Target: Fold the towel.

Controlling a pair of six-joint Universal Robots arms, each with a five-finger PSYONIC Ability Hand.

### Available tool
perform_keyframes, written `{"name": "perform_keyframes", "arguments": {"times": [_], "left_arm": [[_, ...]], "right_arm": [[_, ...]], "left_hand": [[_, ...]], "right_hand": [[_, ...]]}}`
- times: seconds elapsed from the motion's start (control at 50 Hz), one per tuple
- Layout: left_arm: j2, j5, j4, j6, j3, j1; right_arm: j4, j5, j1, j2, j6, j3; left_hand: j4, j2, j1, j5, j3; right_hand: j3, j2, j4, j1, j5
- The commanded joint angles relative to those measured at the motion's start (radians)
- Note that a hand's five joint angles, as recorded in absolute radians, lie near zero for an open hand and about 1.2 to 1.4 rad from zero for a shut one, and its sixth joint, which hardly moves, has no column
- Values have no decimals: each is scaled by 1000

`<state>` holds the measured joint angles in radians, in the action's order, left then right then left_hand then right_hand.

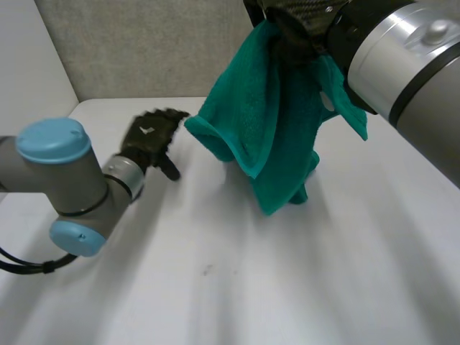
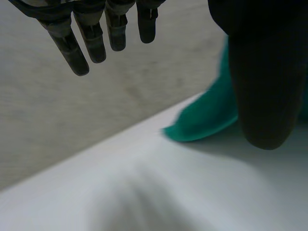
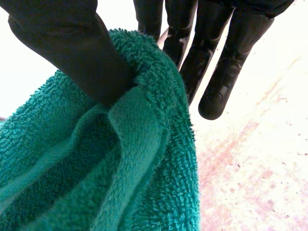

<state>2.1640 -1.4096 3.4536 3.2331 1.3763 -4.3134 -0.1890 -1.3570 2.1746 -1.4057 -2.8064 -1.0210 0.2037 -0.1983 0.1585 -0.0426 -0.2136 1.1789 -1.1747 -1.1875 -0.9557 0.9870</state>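
Note:
A teal towel [image 1: 267,122] hangs bunched from my right hand [image 1: 300,23], high over the far side of the table. Its lower end hangs clear above the tabletop. In the right wrist view the thumb [image 3: 67,43] presses a gathered edge of the towel [image 3: 96,168] against the fingers [image 3: 211,62], so this hand is shut on it. My left hand [image 1: 151,136] hovers low over the table just left of the towel, open with straight fingers. In the left wrist view a corner of the towel [image 2: 207,120] hangs beyond that hand's fingers [image 2: 91,33], beside its thumb [image 2: 260,72], apart from them.
The white table [image 1: 287,287] spreads bare in front of the towel. A grey wall panel [image 1: 144,43] rises behind the table's far edge. My left arm [image 1: 65,180] lies across the near left of the table.

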Motion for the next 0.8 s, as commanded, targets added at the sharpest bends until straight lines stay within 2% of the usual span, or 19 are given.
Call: {"name": "perform_keyframes", "arguments": {"times": [0.02, 0.14, 0.18, 0.2, 0.22, 0.26, 0.28, 0.3, 0.36, 0.38, 0.4, 0.48, 0.5, 0.54, 0.6, 0.72, 0.8], "left_arm": [[95, 182, -5, -159, -37, 37], [151, 202, 4, -251, -94, 72], [184, 192, 12, -308, -144, 87], [194, 186, 12, -317, -157, 90], [203, 163, 15, -328, -170, 92], [204, 115, 22, -331, -177, 93], [203, 77, 28, -331, -180, 93], [192, -10, 48, -328, -177, 92], [149, -138, 67, -312, -157, 74], [96, -197, 73, -299, -135, 63], [67, -212, 72, -289, -119, 54], [-94, -190, 68, -262, -10, 3], [-151, -165, 68, -254, 38, 3], [-202, -137, 68, -251, 84, 8], [-279, -106, 65, -249, 161, 34], [-314, -121, 48, -249, 285, 124], [-259, -176, 44, -222, 314, 167]], "right_arm": [[-12, -1, 1, -58, -8, -45], [-29, -1, 1, -90, -25, -70], [-35, 1, -1, -98, -36, -79], [-44, -4, -12, -119, -59, -93], [-44, -4, -12, -119, -59, -93], [-46, -5, -16, -142, -67, -106], [-46, -5, -19, -147, -67, -111], [-44, -7, -27, -145, -67, -114], [-44, -13, -84, -147, -61, -131], [-44, -22, -134, -145, -52, -140], [-47, -22, -191, -138, -47, -148], [-49, -8, -300, -55, -32, -157], [-49, -8, -300, -55, -32, -157], [-61, -4, -320, 73, -15, -146], [-61, -8, -322, 132, -7, -140], [-58, -20, -328, 313, -7, -113], [-72, -28, -322, 424, 5, -82]], "left_hand": [[-25, 20, 20, 39, 35], [-8, 2, 37, 21, 18], [118, -123, 163, -104, -108], [243, -249, 289, -230, -233], [684, -689, 729, -670, -674], [1158, -1164, 1204, -1145, -1148], [1192, -1198, 1237, -1179, -1182], [1193, -1198, 1238, -1179, -1183], [1193, -1198, 1238, -1179, -1183], [1193, -1198, 1238, -1179, -1183], [1193, -1198, 1238, -1179, -1183], [1193, -1198, 1238, -1179, -1183], [1193, -1198, 1238, -1179, -1183], [1193, -1198, 1238, -1179, -1183], [1193, -1198, 1238, -1179, -1183], [1193, -1198, 1238, -1179, -1183], [1193, -1198, 1238, -1179, -1183]], "right_hand": [[217, -222, -209, -441, 235], [217, -222, -209, -441, 235], [217, -222, -209, -441, 235], [217, -222, -209, -441, 235], [217, -222, -209, -441, 235], [217, -222, -209, -441, 235], [217, -222, -209, -441, 235], [217, -222, -209, -441, 235], [217, -222, -209, -441, 235], [217, -222, -209, -441, 235], [217, -222, -209, -441, 235], [217, -222, -209, -441, 235], [217, -222, -209, -441, 235], [217, -222, -209, -441, 235], [217, -222, -209, -441, 235], [217, -222, -209, -441, 235], [217, -222, -209, -441, 235]]}}
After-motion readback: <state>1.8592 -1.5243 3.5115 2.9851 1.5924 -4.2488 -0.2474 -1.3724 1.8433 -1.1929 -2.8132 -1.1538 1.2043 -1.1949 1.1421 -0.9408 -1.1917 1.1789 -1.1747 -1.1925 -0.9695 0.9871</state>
